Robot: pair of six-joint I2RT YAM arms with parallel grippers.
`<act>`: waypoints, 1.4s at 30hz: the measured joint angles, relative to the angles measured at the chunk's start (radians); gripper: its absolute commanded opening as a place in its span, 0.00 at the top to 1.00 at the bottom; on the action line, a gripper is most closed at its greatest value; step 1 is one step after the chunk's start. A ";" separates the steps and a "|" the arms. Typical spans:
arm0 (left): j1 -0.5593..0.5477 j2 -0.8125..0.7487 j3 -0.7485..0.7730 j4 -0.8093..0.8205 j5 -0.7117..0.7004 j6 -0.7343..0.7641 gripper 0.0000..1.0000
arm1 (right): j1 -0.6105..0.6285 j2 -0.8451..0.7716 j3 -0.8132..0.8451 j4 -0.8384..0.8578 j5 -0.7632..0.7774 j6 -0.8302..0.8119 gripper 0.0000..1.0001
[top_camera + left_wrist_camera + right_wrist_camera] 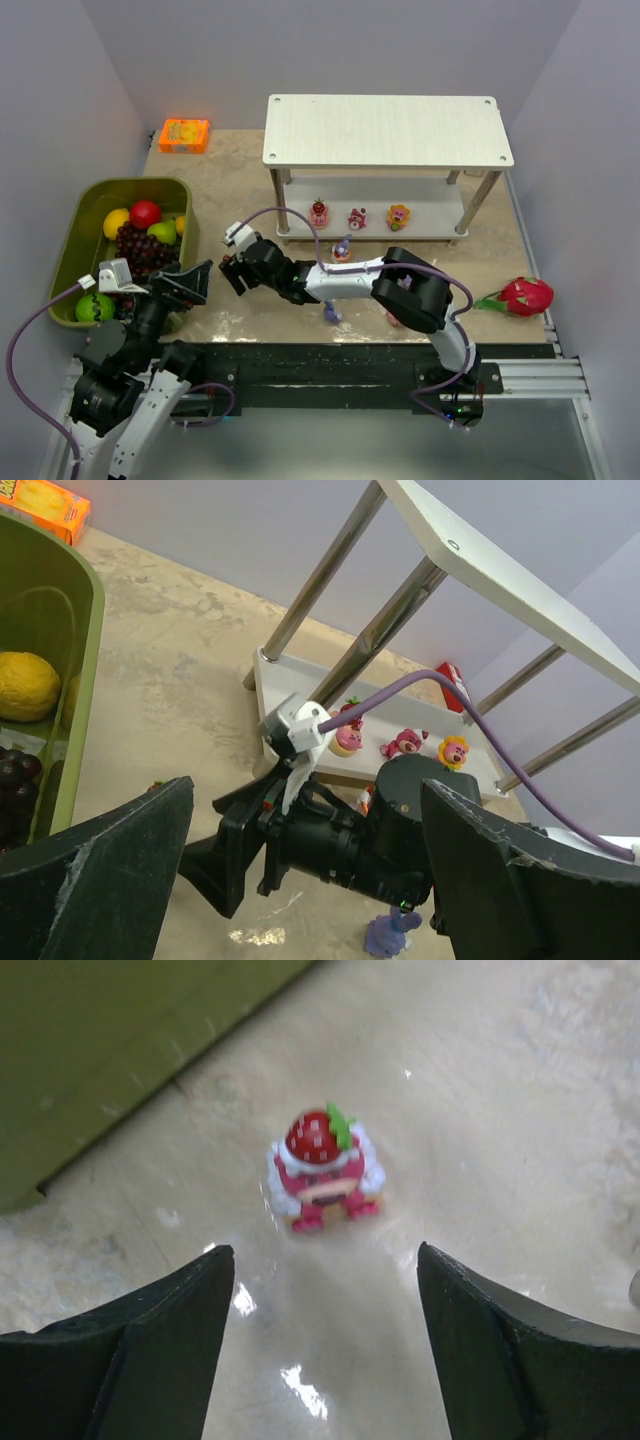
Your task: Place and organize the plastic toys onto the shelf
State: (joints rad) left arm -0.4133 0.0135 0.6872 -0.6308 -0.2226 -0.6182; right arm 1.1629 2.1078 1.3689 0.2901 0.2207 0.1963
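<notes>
Toys fall into two lots in the top external view. Three cake figures [357, 217] line the lower board of the shelf [388, 130]. A purple bunny [343, 248] stands on the surface [220, 170] just in front of the shelf, and a second bunny [332, 312] stands farther in front. The right gripper [232, 272] reaches across to a spot in front of the shelf's left end, jaws wide. The left gripper [200, 283] hangs just left of it, also spread wide and empty. The toy the right jaws face seems to be hidden under the arm here.

From the left wrist, the left gripper [305, 810] frames the right arm [340, 850], with the shelf [520, 590] behind it. No loose toy lies between these jaws.

From the right wrist, a strawberry-topped figure [322, 1170] stands upright on the surface, off the shelf. It is dead ahead of the right gripper [325, 1252], centred between the open jaws but beyond their tips, touching neither. Its long axis is vertical. The right arm is plainly the nearer, and a short straight advance should bring the jaws around the figure.
</notes>
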 measured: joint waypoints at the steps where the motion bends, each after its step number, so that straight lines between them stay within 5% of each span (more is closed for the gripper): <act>1: 0.000 0.000 0.000 0.000 0.000 0.000 0.01 | -0.006 0.001 0.012 0.006 -0.009 -0.006 0.24; 18: 0.000 0.008 0.000 0.000 -0.001 0.000 0.01 | -0.069 0.150 0.158 0.039 -0.158 -0.082 0.29; 24: 0.000 0.014 0.000 -0.001 -0.002 0.000 0.00 | -0.068 0.177 0.182 0.048 -0.161 -0.079 0.51; 29: 0.000 0.014 0.000 -0.001 -0.002 0.000 0.01 | -0.066 0.174 0.186 0.084 -0.142 -0.083 0.98; 42: 0.001 0.015 0.000 -0.002 -0.002 0.000 0.00 | -0.064 -0.019 -0.011 -0.008 0.017 -0.001 1.00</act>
State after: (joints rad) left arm -0.4126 0.0288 0.6872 -0.6331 -0.2245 -0.6182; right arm 1.0985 2.0884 1.3579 0.2821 0.2375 0.1951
